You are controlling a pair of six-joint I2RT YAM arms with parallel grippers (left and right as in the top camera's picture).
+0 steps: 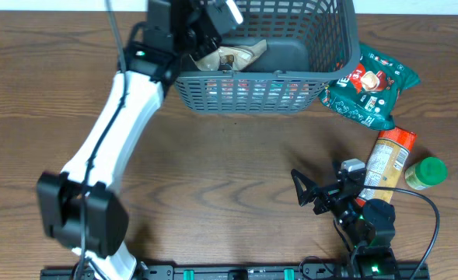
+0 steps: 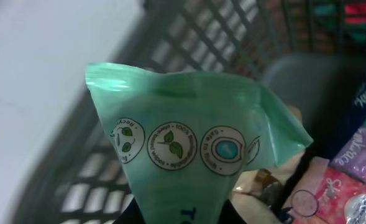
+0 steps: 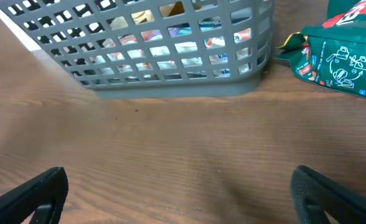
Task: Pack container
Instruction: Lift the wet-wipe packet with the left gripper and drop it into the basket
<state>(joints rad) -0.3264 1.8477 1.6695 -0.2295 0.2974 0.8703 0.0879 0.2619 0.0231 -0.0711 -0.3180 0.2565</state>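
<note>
Woodgrain table; lattice container; hand pinches green pouch.

Overhead: looks straight down on the table from far up, container at the top edge. Left wrist: peers into the container from close, a packet in the middle of the frame, lattice wall behind. Right wrist: sits low over the table, faces the container's front wall and a bag; shares both with overhead.

Dark brown wood-grain bench fills the overhead view, evenly lit; black rail runs along its near edge.
</note>
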